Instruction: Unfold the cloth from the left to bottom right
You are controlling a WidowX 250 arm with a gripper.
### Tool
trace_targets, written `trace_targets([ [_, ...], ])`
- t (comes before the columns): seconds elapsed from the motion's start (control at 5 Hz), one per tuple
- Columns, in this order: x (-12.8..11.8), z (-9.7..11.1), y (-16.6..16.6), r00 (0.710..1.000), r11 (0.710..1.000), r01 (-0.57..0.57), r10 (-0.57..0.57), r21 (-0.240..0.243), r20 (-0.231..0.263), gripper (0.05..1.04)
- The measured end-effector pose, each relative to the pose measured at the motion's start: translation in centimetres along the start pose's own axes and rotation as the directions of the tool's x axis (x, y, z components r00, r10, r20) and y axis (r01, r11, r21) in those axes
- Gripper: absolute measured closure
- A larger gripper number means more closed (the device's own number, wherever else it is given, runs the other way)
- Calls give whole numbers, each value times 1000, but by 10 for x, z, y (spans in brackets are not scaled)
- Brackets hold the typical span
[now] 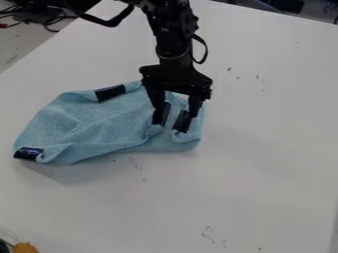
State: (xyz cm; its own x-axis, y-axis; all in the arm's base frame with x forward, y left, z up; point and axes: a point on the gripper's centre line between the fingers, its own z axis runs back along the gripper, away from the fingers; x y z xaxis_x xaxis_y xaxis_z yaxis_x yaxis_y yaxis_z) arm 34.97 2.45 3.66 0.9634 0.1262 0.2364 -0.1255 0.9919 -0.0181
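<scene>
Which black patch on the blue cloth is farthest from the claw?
The patch at the cloth's lower-left tip; another is on its upper edge, the others right by the claw.

Likely a lab | robot arm [173, 42], white table [257, 163], loose cables [47, 21]

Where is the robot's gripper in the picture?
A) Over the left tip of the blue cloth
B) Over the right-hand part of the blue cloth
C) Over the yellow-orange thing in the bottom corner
B: the black gripper comes down over the right-hand part of the blue cloth, far from its left tip.
</scene>
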Motion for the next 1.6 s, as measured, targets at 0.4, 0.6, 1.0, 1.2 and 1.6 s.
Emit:
trace_targets([
  [0.4,-4,-6,4,1000,1000,-7,7,-14,-6,136],
  [0.6,-5,-9,7,1000,1000,-13,13,-16,-15,140],
  [1.0,-5,-9,18,1000,1000,-24,24,-4,-13,191],
  [1.2,-8,-16,24,999,1000,-30,30,-5,-31,253],
  [1.6,-9,-24,25,999,1000,-24,23,-20,-46,796],
])
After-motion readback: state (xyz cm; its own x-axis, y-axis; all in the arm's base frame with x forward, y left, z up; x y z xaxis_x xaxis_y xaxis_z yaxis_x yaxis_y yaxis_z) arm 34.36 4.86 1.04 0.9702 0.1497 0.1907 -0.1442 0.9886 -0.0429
